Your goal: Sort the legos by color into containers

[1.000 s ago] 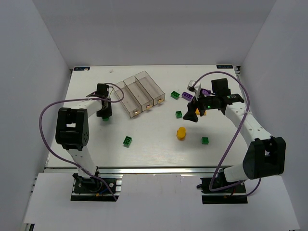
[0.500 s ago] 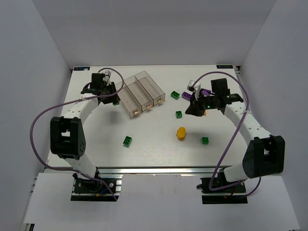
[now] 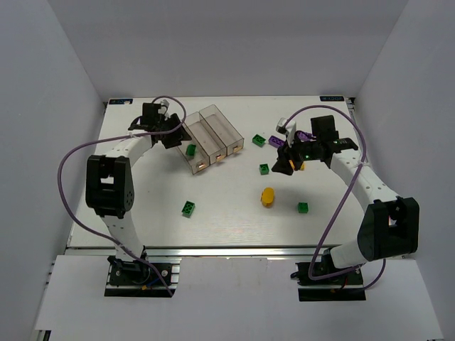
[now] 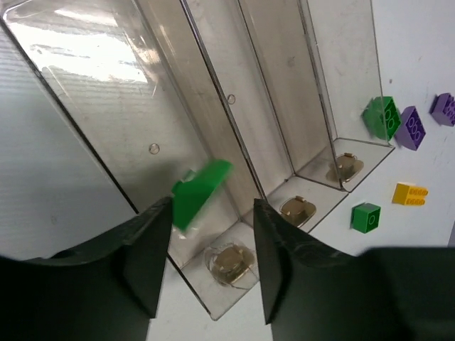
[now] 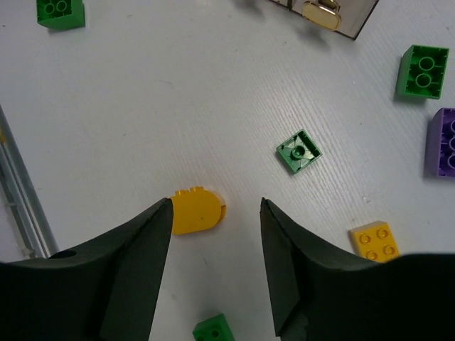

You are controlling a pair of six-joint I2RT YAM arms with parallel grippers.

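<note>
1. Along the near edge of the desk (image 3: 227,231) runs a bare strip. Just beyond it lie a green brick (image 3: 188,207) on the left and a small green brick (image 3: 303,207) on the right, well apart.
2. A yellow oval brick (image 5: 195,212) lies between them, slightly farther in, with open desk all round it.
3. The right end effector (image 5: 215,202) hangs beyond the oval, fingers apart and gripping nothing. A flat green brick (image 5: 299,151) and a yellow brick (image 5: 377,240) lie near it, each separate.
4. Three clear bins (image 3: 222,126), joined side by side, slant across the left-centre.
5. The left end effector (image 4: 213,206) hovers over the leftmost bin, fingers apart. A tilted, blurred green piece (image 4: 200,190) shows inside that bin, loose.
6. Right of the bins sit a two-stud green brick (image 5: 422,71), a purple brick (image 5: 444,142) and a second purple brick (image 3: 306,135), short of the far edge.
</note>
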